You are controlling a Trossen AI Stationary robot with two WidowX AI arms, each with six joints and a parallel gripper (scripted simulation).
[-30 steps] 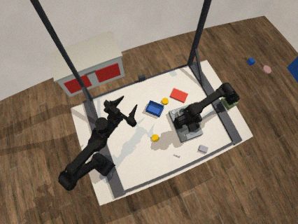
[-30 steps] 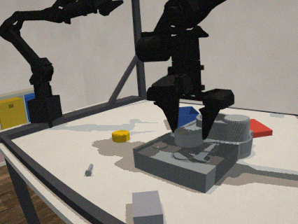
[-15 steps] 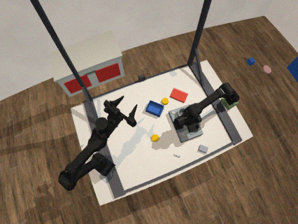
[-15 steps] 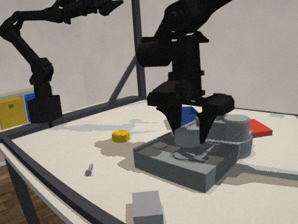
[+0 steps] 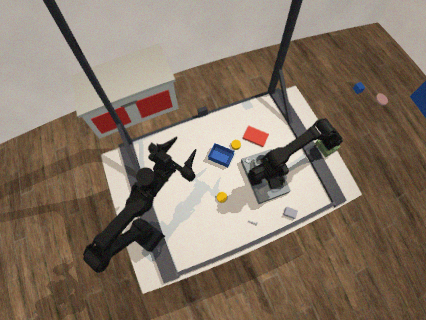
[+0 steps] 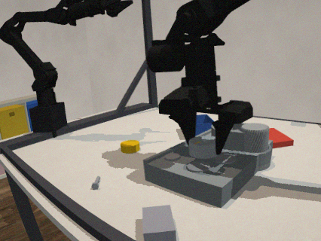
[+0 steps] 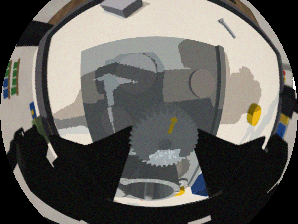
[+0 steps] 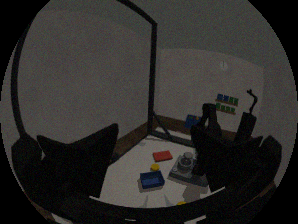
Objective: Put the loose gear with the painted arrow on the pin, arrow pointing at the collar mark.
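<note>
carefully now | left end effector [image 5: 267, 181] [image 6: 203, 147] [image 7: 164, 131] [image 8: 198, 171]: fingers well parted astride arrowed gear [image 6: 200, 149] [image 7: 152, 132], firm hold can't tell | gear sits over grey block [image 5: 275, 198] [image 6: 188, 185] [image 8: 176, 177] | squeeze evenly, lift level, align arrow before lowering onto pin [image 7: 148, 191] beyond
</note>
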